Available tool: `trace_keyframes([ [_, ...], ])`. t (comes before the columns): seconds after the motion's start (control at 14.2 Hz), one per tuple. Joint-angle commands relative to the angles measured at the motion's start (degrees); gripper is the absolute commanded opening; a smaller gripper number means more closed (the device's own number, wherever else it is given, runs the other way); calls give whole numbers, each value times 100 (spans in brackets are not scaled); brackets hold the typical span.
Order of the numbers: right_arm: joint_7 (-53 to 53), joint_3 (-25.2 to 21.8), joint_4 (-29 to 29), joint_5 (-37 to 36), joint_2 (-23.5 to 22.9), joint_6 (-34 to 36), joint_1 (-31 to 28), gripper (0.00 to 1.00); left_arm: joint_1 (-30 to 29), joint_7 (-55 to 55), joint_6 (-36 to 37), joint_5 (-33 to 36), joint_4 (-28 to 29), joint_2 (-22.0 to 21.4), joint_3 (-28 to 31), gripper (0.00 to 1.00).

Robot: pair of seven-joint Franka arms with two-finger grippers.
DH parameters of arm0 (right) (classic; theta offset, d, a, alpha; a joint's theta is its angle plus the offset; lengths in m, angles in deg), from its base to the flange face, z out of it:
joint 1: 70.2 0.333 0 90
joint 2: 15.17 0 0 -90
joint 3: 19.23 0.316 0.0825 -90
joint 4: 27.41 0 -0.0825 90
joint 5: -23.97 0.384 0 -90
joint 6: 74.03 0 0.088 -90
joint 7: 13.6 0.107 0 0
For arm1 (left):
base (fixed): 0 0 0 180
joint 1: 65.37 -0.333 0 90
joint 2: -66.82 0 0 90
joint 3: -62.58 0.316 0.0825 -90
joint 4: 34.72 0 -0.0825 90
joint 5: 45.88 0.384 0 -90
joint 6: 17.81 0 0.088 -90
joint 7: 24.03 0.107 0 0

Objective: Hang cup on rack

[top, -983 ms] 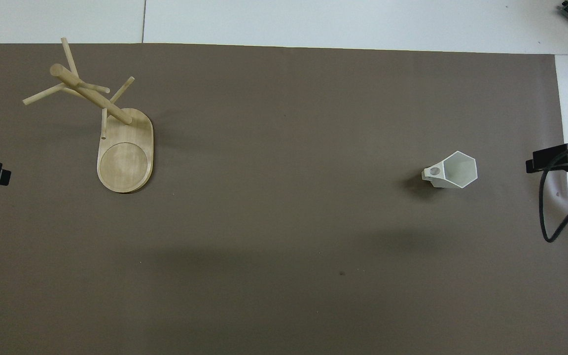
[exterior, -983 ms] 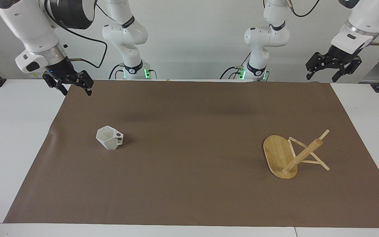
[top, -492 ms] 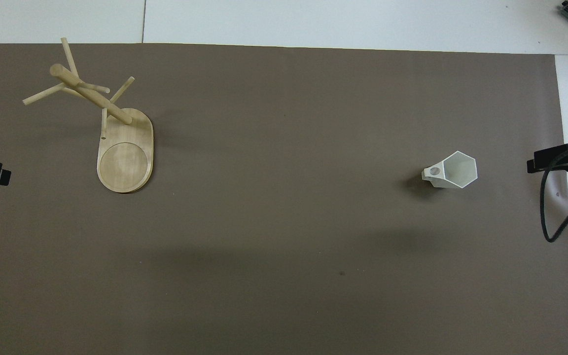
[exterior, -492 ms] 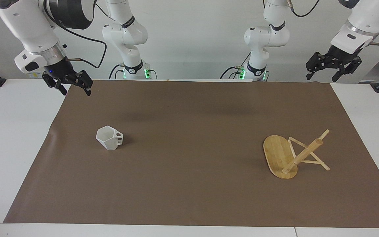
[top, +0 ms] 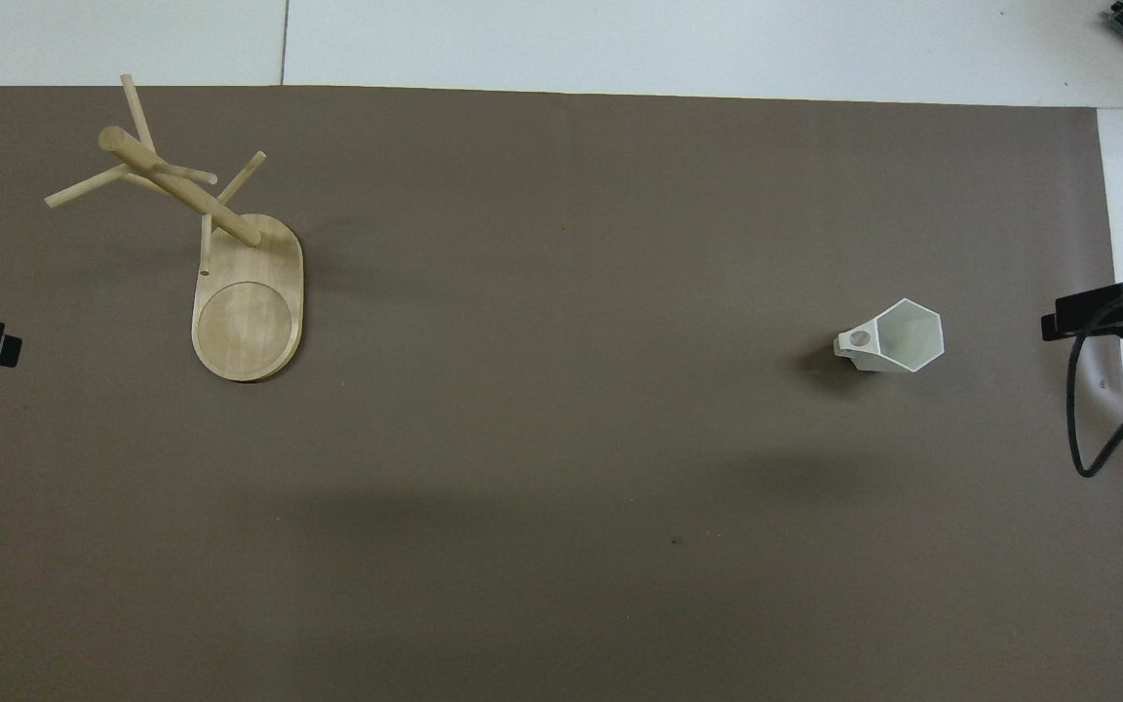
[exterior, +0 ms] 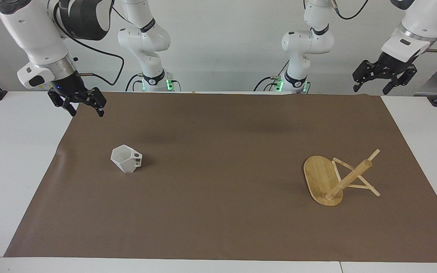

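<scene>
Right pincer (exterior: pixel 77 103): empty, fingers spread apart; it hangs over the brown mat's corner at the right arm's end of the counter, by the robots' edge.
Cup (exterior: pixel 126 159): upright on the brown mat (exterior: pixel 218 132), hexagonal rim up, toward the right arm's end and well apart from the rack.
Cup handle: the flat pierced tab points toward the counter's middle, away from the right arm's end.
Rack (exterior: pixel 336 178): stands on its oval base toward the left arm's end, post upright, thin pegs slanting out near the top; nothing hangs on it.
Left pincer (exterior: pixel 384 77): empty and spread wide, up in the air over the counter's corner at the left arm's end; this arm waits.
Key relation: the cup lies farther from the robots than the spot under the right pincer, and a little toward the counter's middle; the right arm is plainly the nearer one.
Step in hand: likely the reach for the cup; no contact yet.
Watch: the handle faces away from the approaching pincer, so a grasp on the rim or wall looks easier than one on the tab.
</scene>
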Motion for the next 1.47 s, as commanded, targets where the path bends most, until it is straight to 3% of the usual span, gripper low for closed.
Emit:
trace_keyframes([
  [0.0, -56, 8, 404, -58, 93, -446, -47, 100, -28, 38, 10, 10, 148, -137, -5, 100],
  [1.05, -56, 8, 720, -93, -1066, -1712, -109, 100, -37, 38, 18, 10, 148, -137, -5, 100],
  [1.4, 58, 8, 984, -93, -1181, -2055, -30, 100, -28, 38, 18, 10, 148, -137, -5, 100],
])
